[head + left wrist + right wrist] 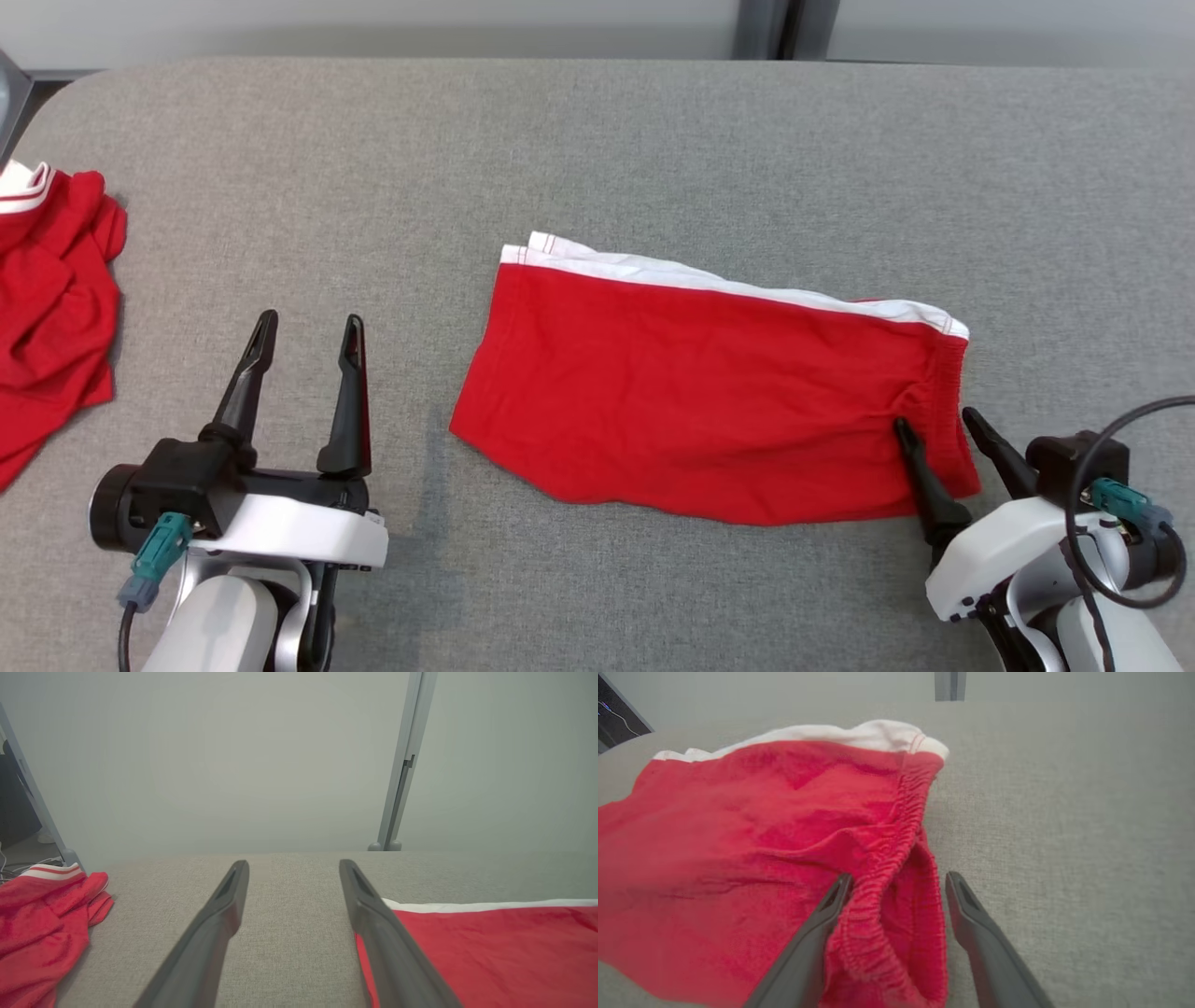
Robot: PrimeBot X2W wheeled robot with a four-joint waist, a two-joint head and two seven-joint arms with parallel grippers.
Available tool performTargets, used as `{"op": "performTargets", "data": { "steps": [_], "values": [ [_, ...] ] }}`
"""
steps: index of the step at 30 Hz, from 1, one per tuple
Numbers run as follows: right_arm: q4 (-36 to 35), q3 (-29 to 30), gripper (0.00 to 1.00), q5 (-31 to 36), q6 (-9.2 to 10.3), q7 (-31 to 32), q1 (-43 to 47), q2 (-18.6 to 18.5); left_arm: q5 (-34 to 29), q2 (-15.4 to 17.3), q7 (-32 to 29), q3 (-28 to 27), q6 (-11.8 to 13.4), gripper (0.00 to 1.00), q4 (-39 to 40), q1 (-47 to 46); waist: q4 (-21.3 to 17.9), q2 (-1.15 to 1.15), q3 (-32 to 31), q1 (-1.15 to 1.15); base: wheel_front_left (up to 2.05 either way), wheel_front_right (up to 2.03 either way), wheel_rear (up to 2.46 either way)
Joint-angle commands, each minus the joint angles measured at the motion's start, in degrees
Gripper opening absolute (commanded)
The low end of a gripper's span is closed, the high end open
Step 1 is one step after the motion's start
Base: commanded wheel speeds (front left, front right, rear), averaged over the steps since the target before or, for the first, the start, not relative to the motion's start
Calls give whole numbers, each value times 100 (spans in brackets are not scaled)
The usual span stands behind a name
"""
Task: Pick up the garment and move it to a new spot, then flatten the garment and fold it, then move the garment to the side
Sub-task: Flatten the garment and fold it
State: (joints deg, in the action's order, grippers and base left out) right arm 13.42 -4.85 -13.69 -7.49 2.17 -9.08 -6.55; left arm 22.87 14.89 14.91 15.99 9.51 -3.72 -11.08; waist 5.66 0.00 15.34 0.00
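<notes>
Folded garment (709, 401) lies at table (653, 140) centre, right gripper (934, 420) spread astride its waistband (896, 858), left gripper (311, 320) spread empty alongside; fold looks done, so clamp and slide it aside

Garment (738, 835) wholly on the tabletop

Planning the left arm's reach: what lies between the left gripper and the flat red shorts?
Nothing but bare grey fabric tabletop, clearest in the head view, separates the left gripper from the white-edged red shorts.
</notes>
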Motion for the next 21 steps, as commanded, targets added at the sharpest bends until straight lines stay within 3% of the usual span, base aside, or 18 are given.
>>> {"op": "performTargets", "data": {
  "steps": [1, 10, 11, 12, 13, 14, 21],
  "values": [
    [173, -49, 100, -62, -1, -85, -154, -74, -84, -41, 22, -13, -81, 100, -18, -142, 33, 0, 80, 0, 0, 0, 0],
    [1195, -412, 100, -526, -1, -309, -587, -135, -276, -210, 22, -90, -272, 100, -151, -268, 6, 0, 254, 0, 0, 0, 0],
    [1266, -481, 55, -570, -1, -307, -632, -154, -289, -215, 22, -109, -292, 100, -157, -266, -4, 0, 260, 0, 0, 0, 0],
    [1341, -548, 38, -649, -1, -305, -666, -156, -297, -215, 22, -126, -297, 100, -163, -256, -17, 0, 264, 0, 0, 0, 0],
    [1394, -614, 4, -695, -1, -317, -699, -173, -313, -219, 22, -149, -300, 100, -164, -247, -31, 0, 268, 0, 0, 0, 0],
    [1431, -659, 0, -735, -1, -346, -722, -191, -332, -219, 22, -162, -318, 100, -166, -233, -48, 0, 271, 0, 0, 0, 0],
    [1513, -686, 0, -1073, 14, -562, -817, -416, -457, -238, 22, -244, -346, 100, -207, -202, -175, 0, 262, 0, 0, 0, 0]
  ]
}}
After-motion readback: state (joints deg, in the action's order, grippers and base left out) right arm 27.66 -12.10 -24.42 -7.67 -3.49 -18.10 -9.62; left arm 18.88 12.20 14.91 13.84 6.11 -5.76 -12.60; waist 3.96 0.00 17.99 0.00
